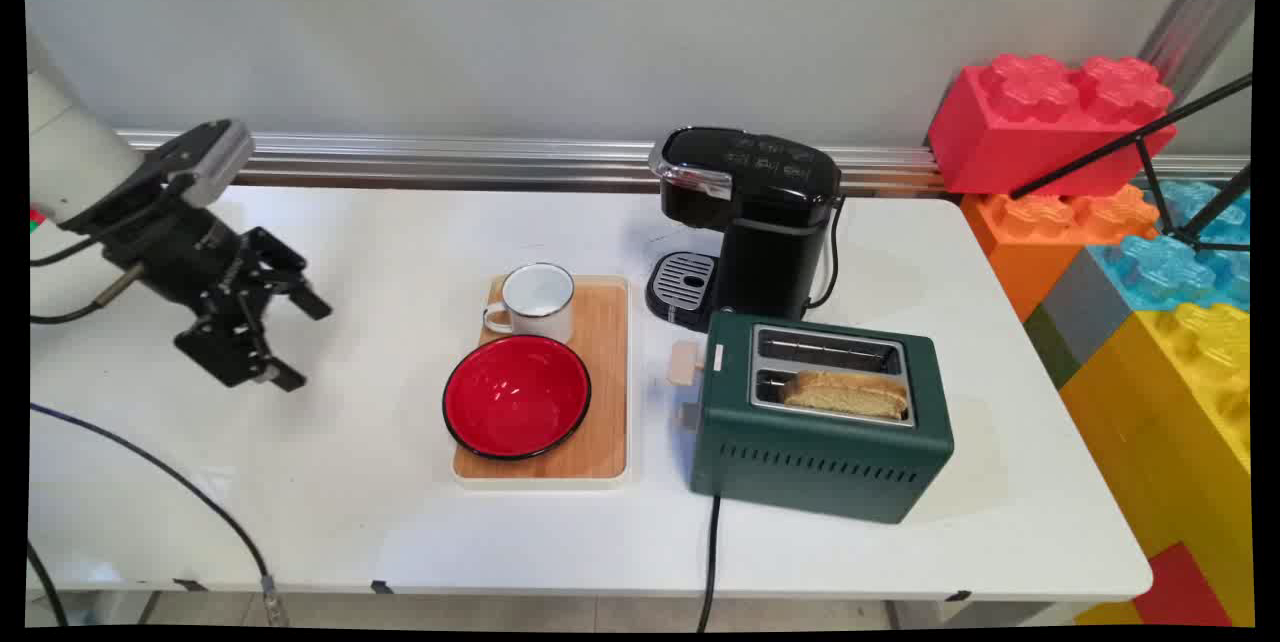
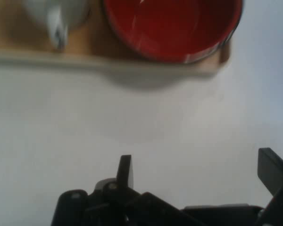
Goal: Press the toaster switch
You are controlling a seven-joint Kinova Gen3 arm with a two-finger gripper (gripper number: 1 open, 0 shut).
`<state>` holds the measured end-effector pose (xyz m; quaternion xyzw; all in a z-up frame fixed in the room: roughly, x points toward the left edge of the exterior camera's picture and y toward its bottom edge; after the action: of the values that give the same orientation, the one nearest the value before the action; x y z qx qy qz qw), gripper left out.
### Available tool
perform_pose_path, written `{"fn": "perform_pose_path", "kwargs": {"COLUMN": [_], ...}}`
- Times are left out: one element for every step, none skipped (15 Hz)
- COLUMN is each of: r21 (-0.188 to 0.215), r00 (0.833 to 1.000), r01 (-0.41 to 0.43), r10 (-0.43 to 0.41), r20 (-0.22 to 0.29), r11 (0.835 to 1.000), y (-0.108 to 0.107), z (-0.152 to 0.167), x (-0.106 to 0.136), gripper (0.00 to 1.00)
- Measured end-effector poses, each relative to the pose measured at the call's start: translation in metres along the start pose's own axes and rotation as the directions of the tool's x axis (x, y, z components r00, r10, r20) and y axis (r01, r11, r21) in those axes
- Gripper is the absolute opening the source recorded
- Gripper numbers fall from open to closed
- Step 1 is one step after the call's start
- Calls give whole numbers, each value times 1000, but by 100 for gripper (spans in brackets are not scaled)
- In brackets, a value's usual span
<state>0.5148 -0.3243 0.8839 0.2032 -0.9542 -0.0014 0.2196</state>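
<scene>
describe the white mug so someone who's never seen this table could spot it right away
Find the wooden tray in the middle of the white table, left of the green toaster. The white mug stands on its far end, behind the red bowl. It alone is white with a dark rim and a handle.

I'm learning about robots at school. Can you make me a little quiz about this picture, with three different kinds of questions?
1. True or false: the slice of bread sits in the green toaster's front slot.
2. The white mug and red bowl rest on: A) the wooden tray B) the bare white table C) the black coffee maker
3. Fill in: the gripper is open and holds ____.

Key: 1 true. 2 A. 3 nothing; it hangs over the table left of the tray, touching neither mug nor bowl.
</scene>
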Motion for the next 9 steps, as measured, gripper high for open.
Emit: {"fn": "perform_pose_path", "kwargs": {"r21": [-16, -33, -45, -50, -55, -58, -61, -65, -68], "r00": [999, 997, 993, 990, 985, 982, 976, 969, 963], "r01": [-8, -17, -26, -31, -34, -35, -34, -33, -33], "r10": [7, 15, 21, 23, 25, 24, 20, 16, 14], "r20": [-34, -73, -113, -141, -168, -189, -218, -245, -269], "r11": [1000, 999, 999, 998, 998, 998, 998, 997, 997], "y": [2, 4, 5, 6, 7, 7, 7, 7, 8], "z": [0, 1, 1, 0, 0, 0, -1, -1, -2], "x": [7, 14, 22, 28, 34, 38, 44, 50, 55], "gripper": [100, 100, 100, 100, 100, 100, 100, 100, 100]}}
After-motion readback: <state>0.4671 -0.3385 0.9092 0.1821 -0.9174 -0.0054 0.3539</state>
